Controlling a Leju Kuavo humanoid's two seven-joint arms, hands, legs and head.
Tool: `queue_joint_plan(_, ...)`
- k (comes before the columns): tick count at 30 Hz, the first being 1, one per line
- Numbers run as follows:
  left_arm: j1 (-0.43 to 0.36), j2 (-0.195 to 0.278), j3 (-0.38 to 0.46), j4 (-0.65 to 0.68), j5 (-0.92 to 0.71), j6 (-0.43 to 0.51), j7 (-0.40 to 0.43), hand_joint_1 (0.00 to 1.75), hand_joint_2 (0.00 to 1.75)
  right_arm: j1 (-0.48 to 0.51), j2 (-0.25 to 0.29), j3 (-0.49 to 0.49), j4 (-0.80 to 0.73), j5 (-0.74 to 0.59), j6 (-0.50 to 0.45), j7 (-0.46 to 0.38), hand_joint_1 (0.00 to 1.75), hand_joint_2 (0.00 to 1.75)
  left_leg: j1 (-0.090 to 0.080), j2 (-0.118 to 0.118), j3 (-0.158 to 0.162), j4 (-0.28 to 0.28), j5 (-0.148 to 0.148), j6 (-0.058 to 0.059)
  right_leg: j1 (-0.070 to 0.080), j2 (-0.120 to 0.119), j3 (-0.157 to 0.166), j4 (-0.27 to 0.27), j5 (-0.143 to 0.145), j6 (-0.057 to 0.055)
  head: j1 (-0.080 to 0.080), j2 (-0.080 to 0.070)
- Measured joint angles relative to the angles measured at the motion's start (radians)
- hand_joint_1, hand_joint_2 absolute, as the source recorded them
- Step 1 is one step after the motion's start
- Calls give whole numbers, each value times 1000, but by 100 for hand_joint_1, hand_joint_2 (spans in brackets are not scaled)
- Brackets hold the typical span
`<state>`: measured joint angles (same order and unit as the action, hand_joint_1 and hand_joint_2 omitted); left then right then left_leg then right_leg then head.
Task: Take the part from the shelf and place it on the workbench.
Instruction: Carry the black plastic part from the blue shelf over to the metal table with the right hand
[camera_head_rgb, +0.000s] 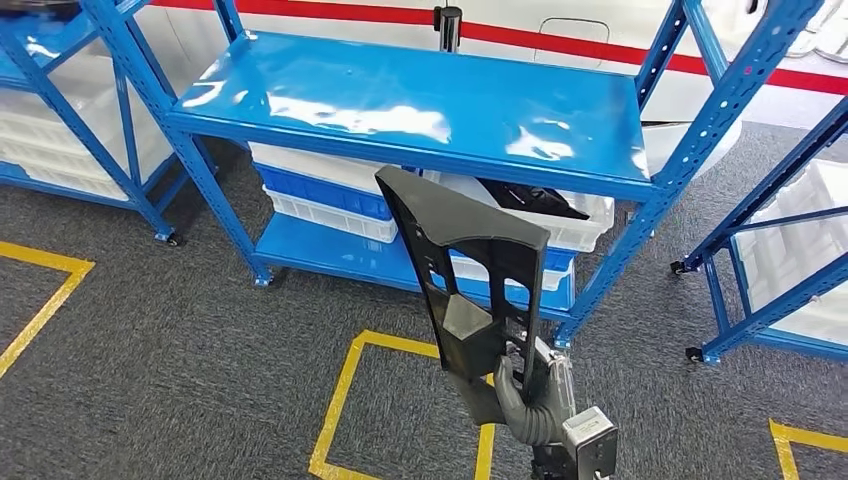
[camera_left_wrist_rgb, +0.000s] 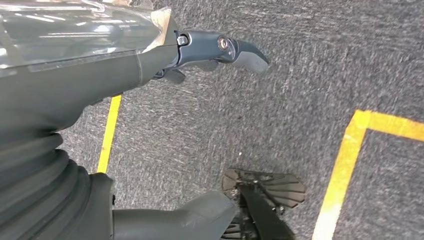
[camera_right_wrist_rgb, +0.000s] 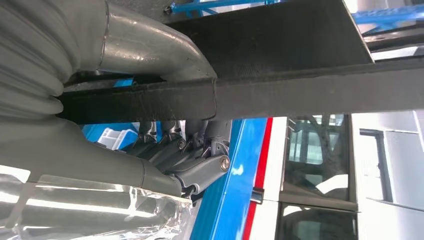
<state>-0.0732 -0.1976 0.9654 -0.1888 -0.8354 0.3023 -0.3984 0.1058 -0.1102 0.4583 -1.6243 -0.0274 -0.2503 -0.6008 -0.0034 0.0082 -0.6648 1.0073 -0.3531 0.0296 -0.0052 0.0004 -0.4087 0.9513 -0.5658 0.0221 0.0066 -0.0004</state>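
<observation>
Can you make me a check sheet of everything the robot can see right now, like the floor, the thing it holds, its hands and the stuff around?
Surface: grey carpet floor with yellow tape lines; workbench: nothing seen.
Job's things: black part, long and flat with cut-outs, held upright in front of the blue shelf.
Clutter: white and blue bins on the lower level of the shelf; one bin holds something dark.
Hands: right hand grips the part at its lower end; left hand holds nothing and hangs over the carpet.
Cables: nothing seen.
Surroundings: more blue racks at both sides, white vehicle and a red barrier belt behind.
</observation>
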Motion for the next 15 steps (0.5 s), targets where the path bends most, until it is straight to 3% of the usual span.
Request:
queue_joint_plan(1,1,0,2,0,1,1,3,0,175,0,1,1,4,6,0,-2,175,175,3,-2,-6,9,-16,-5,-5,-2,-6,1,8,-9,-1,0)
queue_joint_plan(2,1,0,5,0,2,2,5,0,175,1,3,2,8,13,1,-5,175,175,6,-4,-14,33,-51,-10,-10,-5,-15,1,19,-21,-3,0)
queue_joint_plan(5,2,0,11,0,2,3,5,0,175,1,10,4,16,29,2,-10,175,175,15,-9,-48,191,-206,-26,-7,-10,-51,2,53,-40,-5,0)
queue_joint_plan(6,2,0,12,0,2,2,2,0,175,2,12,4,19,34,2,-10,175,175,18,-10,-53,248,-227,-30,-5,-11,-66,4,63,-40,-5,0)
queue_joint_plan(7,2,0,12,0,2,1,-5,0,175,3,13,5,22,40,1,-11,175,175,21,-10,-50,287,-224,-33,-4,-11,-81,6,73,-38,-5,0)
queue_joint_plan(8,2,0,13,0,2,1,-15,0,175,5,13,5,25,47,0,-12,175,175,25,-10,-34,297,-199,-37,-4,-12,-95,9,82,-35,-5,0)
queue_joint_plan(10,1,-1,13,0,3,1,-37,0,175,10,15,6,28,68,-6,-19,175,175,35,0,44,223,-141,-44,-5,-16,-121,20,96,-28,-5,0)
queue_joint_plan(11,0,-2,14,0,3,1,-45,0,175,13,17,6,29,79,-11,-25,175,175,36,10,97,155,-135,-48,-5,-19,-133,29,101,-24,-7,0)
queue_joint_plan(13,-5,-3,15,0,4,3,-51,0,175,17,19,8,29,104,-25,-36,175,175,30,26,169,42,-162,-41,-1,-28,-148,43,107,-14,-7,0)
queue_joint_plan(15,-9,-3,16,0,5,5,-51,0,175,19,23,12,29,125,-35,-41,175,175,23,19,177,3,-181,-18,1,-40,-156,47,116,0,-6,0)
